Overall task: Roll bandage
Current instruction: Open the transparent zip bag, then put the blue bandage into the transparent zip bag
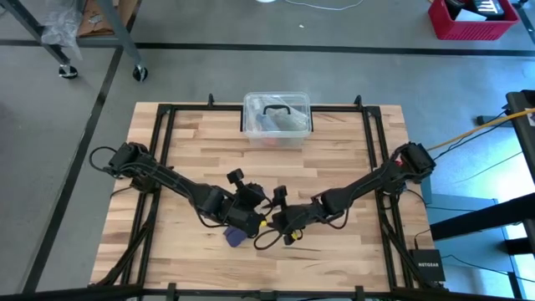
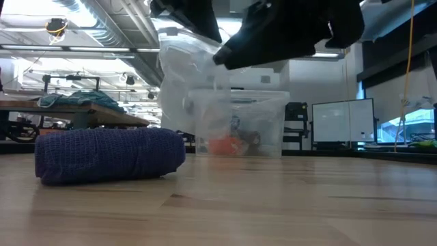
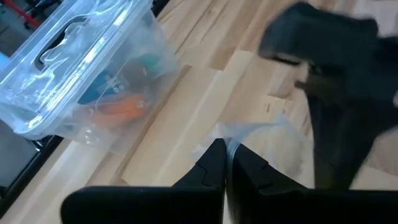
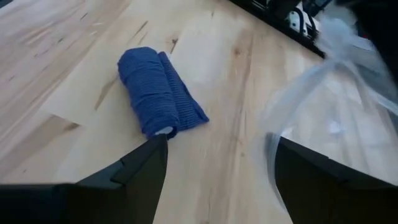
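While the rolled bandage (image 4: 159,92) lies on the table (image 1: 351,251) near its front edge, the right gripper (image 4: 217,162) hovers just beside it, fingers spread wide and empty. The roll's long axis runs roughly crosswise ahead of the jaws; the left gripper (image 3: 225,163), pinched on a clear plastic wrapper (image 3: 249,134), hangs a little farther off.

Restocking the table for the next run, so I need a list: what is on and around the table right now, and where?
bandage: one, dark blue-purple, rolled up, lying on the table's near half between the arms.
plastic wrapper: one, clear, crinkled, pinched in the left end effector.
plastic box: one, clear with black handle, far edge of the table, centre.
red crate: one, on the floor beyond the table.
left end effector: shut on the wrapper, above the bandage.
right end effector: open, empty, beside the bandage.
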